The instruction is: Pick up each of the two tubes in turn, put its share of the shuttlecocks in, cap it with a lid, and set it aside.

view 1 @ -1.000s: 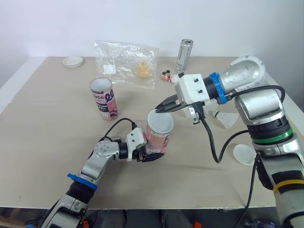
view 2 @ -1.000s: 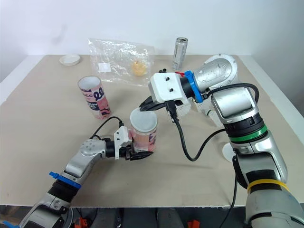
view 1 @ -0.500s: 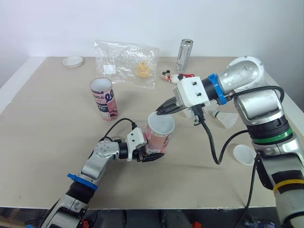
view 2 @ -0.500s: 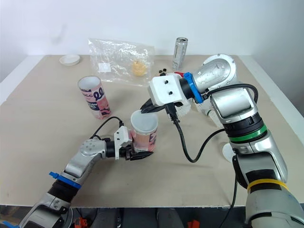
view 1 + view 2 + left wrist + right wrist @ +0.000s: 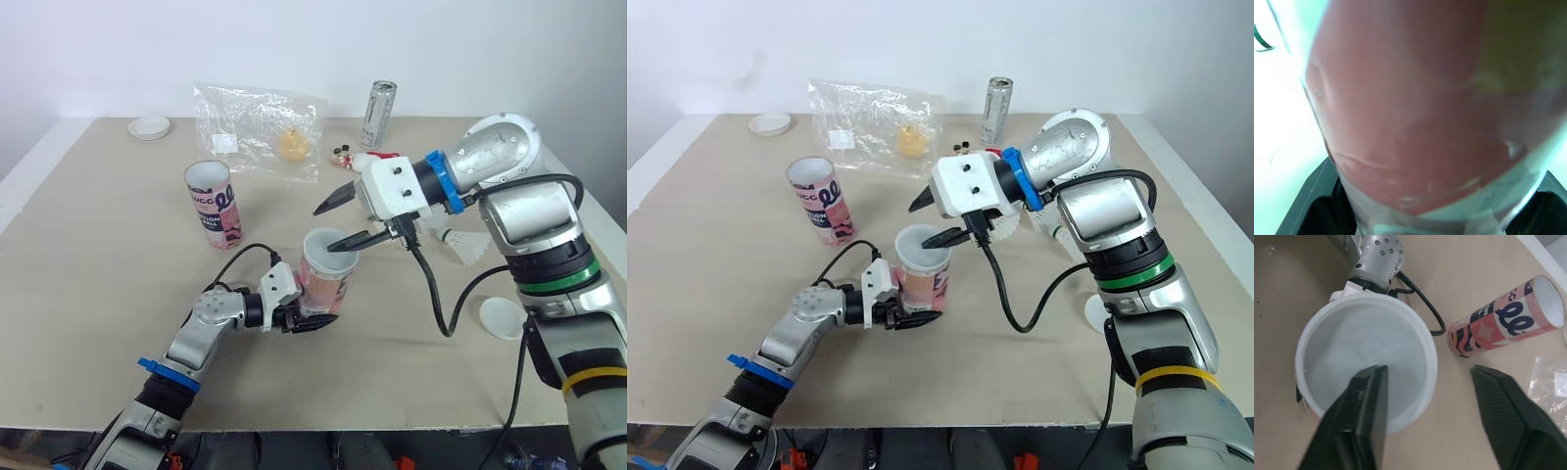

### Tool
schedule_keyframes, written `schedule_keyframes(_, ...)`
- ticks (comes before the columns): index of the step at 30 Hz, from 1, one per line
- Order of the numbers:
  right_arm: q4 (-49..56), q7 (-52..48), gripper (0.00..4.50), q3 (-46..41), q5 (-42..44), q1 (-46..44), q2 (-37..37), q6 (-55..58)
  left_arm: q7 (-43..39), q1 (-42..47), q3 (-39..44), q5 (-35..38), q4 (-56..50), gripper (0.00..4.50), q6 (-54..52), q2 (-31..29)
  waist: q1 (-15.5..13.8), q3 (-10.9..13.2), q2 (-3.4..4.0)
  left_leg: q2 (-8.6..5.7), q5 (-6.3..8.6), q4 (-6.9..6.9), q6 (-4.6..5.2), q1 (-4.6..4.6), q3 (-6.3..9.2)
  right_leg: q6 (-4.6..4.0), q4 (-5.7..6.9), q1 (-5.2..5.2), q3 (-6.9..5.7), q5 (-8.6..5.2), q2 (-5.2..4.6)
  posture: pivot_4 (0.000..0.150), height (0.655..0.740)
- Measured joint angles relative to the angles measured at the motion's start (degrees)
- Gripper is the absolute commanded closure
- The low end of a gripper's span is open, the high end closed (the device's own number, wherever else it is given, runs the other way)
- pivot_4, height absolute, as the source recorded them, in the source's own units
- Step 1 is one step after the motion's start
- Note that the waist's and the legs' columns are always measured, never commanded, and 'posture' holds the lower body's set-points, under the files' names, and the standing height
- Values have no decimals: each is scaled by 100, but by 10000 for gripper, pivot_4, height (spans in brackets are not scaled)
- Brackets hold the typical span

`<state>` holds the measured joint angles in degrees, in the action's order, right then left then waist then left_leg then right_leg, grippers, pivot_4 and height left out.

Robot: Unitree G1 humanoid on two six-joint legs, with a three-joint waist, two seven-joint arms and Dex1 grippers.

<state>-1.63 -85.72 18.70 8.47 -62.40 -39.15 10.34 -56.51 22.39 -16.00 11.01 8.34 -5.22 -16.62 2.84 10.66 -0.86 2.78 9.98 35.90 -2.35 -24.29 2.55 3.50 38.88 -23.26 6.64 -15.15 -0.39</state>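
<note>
Right gripper (image 5: pixel 324 230): fingers stood apart, one tip at the tube (image 5: pixel 327 279) mouth. Left gripper (image 5: pixel 312 316): clamped on that tube.

Pink tube (image 5: pixel 1420 122) within the left pincer (image 5: pixel 1425 220)

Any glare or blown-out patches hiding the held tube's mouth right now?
Right wrist view: held tube mouth evenly lit, no glare. Left eye view: plastic bag glints, far from it. Left wrist view: surroundings beside the tube wall blown out white.
</note>
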Motion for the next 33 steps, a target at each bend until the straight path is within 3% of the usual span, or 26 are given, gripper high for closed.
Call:
schedule_keyframes(5, -195, 228, 16760, -547, 525, -131, -8, 965, 0, 0, 10, 20, 1, 14063, -1, -1, -1, 0, 0, 0, -1, -8, 0, -1, 0, -3, 0, -3, 0, -1, 0, 1500, 7400)
schedule_keyframes(7, -173, 509, 16760, -1055, 1133, -128, 57, 1915, 0, 0, 10, 27, 2, 14063, 0, 0, -3, 0, -1, 0, -1, -12, 0, -1, 2, -5, 0, -2, -1, -3, 0, 1500, 7400)
schedule_keyframes(10, 53, 641, 25021, -1285, 1593, 94, 41, 2598, 0, -1, 15, 31, 2, 14063, -1, 0, -3, 0, 0, 0, -1, -16, 0, -1, 2, -5, -2, -2, -1, -5, 0, 1500, 7400)
schedule_keyframes(14, 800, 930, 44119, -1236, 2035, 901, 66, 3324, -2, 0, 34, 40, 2, 14063, -12, -9, 7, 0, -1, 2, -1, -21, 1, -2, 0, -4, -4, -6, 2, -5, 3, 1500, 7400)
schedule_keyframes(33, 1018, 1056, 44658, -44, 1248, 678, 5, 2907, 3, -6, 64, 41, 27, 14063, -18, -18, 23, -13, -13, 2, -2, -26, 1, 8, 3, -10, -15, -6, 0, 1, 5, 1500, 7400)
